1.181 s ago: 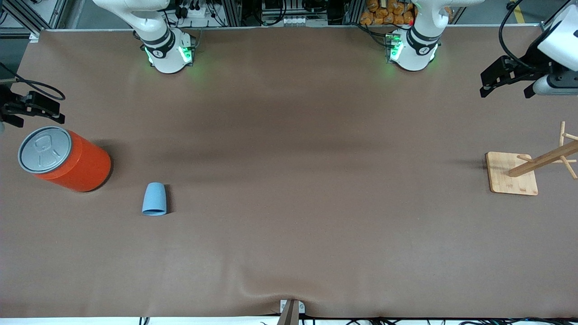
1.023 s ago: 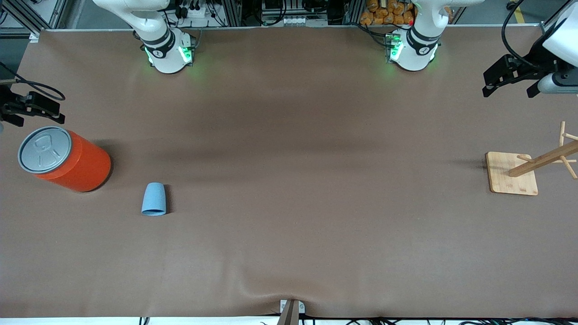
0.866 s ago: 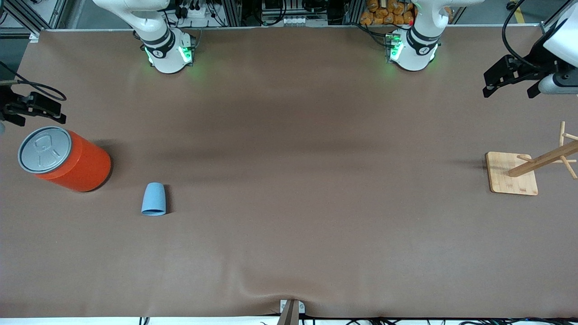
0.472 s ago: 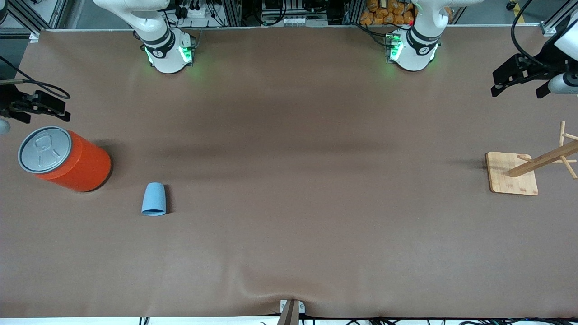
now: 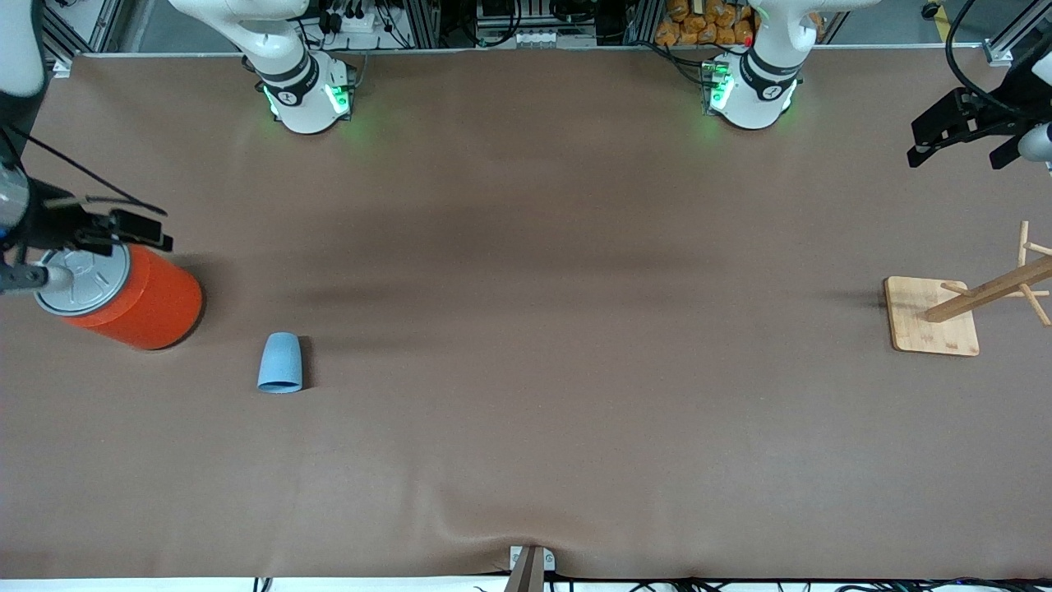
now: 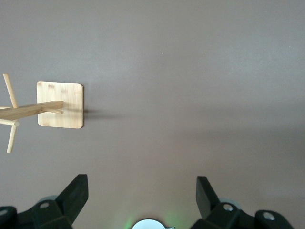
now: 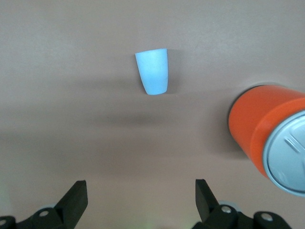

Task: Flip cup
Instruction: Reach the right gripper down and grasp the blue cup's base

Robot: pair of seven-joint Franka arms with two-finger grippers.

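Since a second ago my right gripper (image 5: 90,247) has swung in from the table's edge and now hangs over the lid of the orange can (image 5: 140,300), while my left gripper (image 5: 966,136) has drifted farther out toward its own end of the table. Nothing on the table has shifted.

Taking the can as my landmark and going from the front camera outward: the cup (image 5: 280,363) comes first, a little nearer the camera than the can and beside it toward the left arm's end, apart from it. It lies on its side on the brown table (image 5: 526,427), untouched. The right wrist view shows the cup (image 7: 152,71) clear of the can (image 7: 267,138), with bare cloth between them. Next is the can itself, upright, grey lid up. Well away from the can, at the left arm's end, stands the wooden rack (image 5: 937,316) on its square base.

Both of my grippers are spread wide and carry nothing; the wrist views show each pair of fingers (image 7: 76,198) apart with only table between them.

I judge this to be the approach, with no grasp begun. My left arm waits. Next, my right gripper needs to leave the can, come over the cup, drop around its tapered wall, close, lift and turn it mouth-up.
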